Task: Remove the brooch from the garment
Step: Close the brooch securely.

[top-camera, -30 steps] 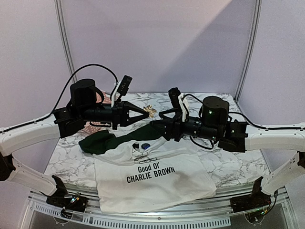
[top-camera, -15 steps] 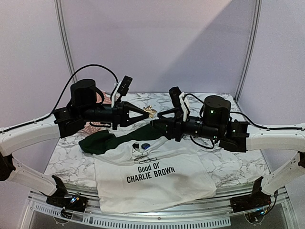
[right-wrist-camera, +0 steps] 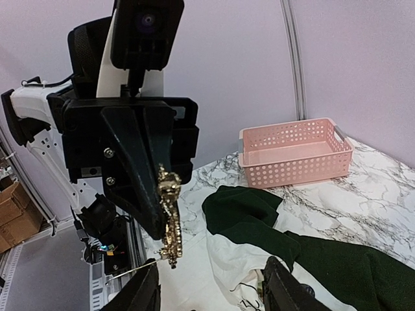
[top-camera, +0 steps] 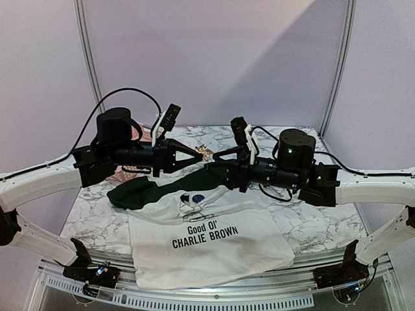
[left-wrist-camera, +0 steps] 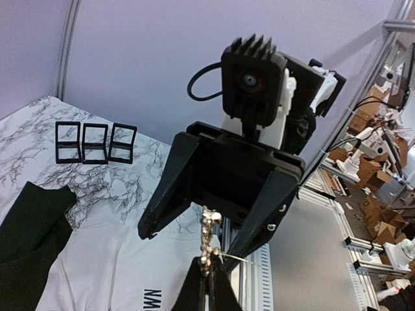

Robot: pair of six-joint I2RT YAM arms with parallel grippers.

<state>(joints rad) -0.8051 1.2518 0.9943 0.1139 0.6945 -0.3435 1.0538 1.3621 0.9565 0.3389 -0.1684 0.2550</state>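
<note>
The white T-shirt with dark green sleeves (top-camera: 207, 249) lies flat at the table's near edge, its black print up; it also shows in the left wrist view (left-wrist-camera: 97, 259) and the right wrist view (right-wrist-camera: 253, 259). My left gripper (top-camera: 198, 155) is shut on a gold brooch (top-camera: 206, 153) and holds it in the air above the shirt's collar. The brooch (left-wrist-camera: 209, 236) stands up from my shut fingertips (left-wrist-camera: 194, 285), its pin sticking out sideways. My right gripper (top-camera: 218, 162) is open, facing the brooch (right-wrist-camera: 168, 220) close up, with its fingers (right-wrist-camera: 285, 291) apart and empty.
A pink perforated basket (right-wrist-camera: 295, 152) stands at the back left of the marble table (top-camera: 324, 223). Three small black frames (left-wrist-camera: 95, 142) stand at the back right. A dark green sleeve (top-camera: 139, 193) lies bunched under the left arm.
My right gripper has risen a little, nearer the level of the brooch. The left gripper holds the brooch still.
</note>
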